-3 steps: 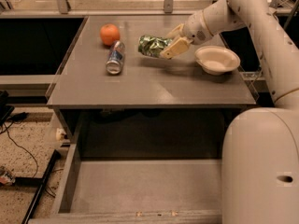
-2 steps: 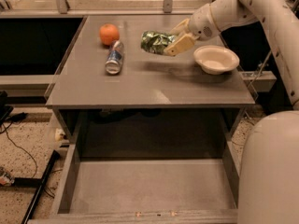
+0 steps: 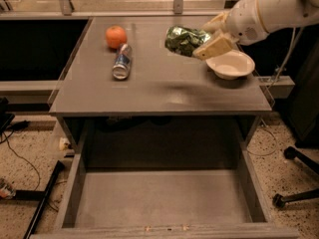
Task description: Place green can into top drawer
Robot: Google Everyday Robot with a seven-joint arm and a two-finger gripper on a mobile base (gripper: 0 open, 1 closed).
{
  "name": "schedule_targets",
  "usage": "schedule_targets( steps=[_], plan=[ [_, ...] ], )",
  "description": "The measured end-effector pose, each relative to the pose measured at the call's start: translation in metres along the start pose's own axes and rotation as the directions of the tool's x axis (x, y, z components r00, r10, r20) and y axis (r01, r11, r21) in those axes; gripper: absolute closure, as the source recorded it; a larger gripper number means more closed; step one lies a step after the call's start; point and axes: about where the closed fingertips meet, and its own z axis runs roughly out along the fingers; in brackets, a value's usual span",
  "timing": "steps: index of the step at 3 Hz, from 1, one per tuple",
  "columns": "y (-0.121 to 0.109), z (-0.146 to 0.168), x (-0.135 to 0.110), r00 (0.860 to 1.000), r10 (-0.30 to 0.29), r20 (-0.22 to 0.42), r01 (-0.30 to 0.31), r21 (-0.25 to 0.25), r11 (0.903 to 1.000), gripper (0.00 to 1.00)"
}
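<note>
Clearly held above the grey worktop (image 3: 164, 91), the green can (image 3: 183, 40) lies tilted on its side in the gripper (image 3: 209, 36), whose pale fingers (image 3: 215, 47) grasp its right end. Its skin is shiny, crinkled dark green with pale flecks. A white bowl (image 3: 230, 64) sits just below the gripper. An orange (image 3: 115, 36) and a silver-blue can (image 3: 121, 61) lie to the left. The top drawer (image 3: 164, 200) stands open below.

I count two cans: the green can (image 3: 183, 40), clamped in my gripper (image 3: 209, 35) at upper right, and one silver-and-blue can (image 3: 121, 62) at upper left. One orange (image 3: 115, 36), one white bowl (image 3: 230, 64), one grey table (image 3: 164, 91), and one top drawer (image 3: 164, 199), open at the bottom.
</note>
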Motion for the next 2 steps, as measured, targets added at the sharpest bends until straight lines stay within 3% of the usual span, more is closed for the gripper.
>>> schedule_targets(
  steps=[1,2],
  plan=[
    [0.042,-0.027,0.006,1.000,0.015,-0.009,-0.014,0.044,0.9989,1.00],
    [0.089,-0.034,0.026,0.999,0.037,-0.023,-0.037,0.028,0.9989,1.00]
  ],
)
